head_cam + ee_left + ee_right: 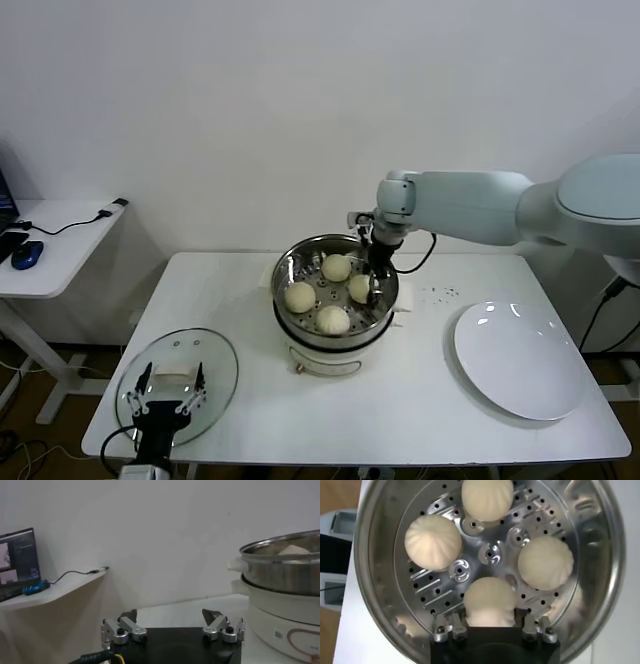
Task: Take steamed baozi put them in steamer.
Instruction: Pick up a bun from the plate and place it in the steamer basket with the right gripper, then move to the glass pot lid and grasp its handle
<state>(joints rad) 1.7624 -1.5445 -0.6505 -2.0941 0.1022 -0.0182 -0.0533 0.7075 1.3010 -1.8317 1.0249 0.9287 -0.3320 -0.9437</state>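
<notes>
1. Over the steamer (pixel 335 290) at the middle of the table (pixel 420 400), your right gripper (pixel 490 626) reaches down inside the steel basket, its fingers either side of the fourth bun (pixel 489 601).

2. From the right wrist view, that bun sits on the perforated floor between the fingers; they look to be just off its sides rather than squeezing it, though you cannot be sure of contact from this angle.

3. All four buns now lie in the basket: three (pixel 300 296) (pixel 333 319) (pixel 336 267) apart from the gripper, one under it.

4. Your left gripper (pixel 172 630) waits spread wide and empty at the table's near left corner, over the glass lid (pixel 215 375).

5. The white plate (pixel 520 360) on the right holds nothing, so the loading looks finished.

6. Risks from here: soft dough may cling to a finger and lift with it if you rise too early; a slanted exit could clip the basket rim or nudge the neighbouring bun (pixel 545 562).
</notes>
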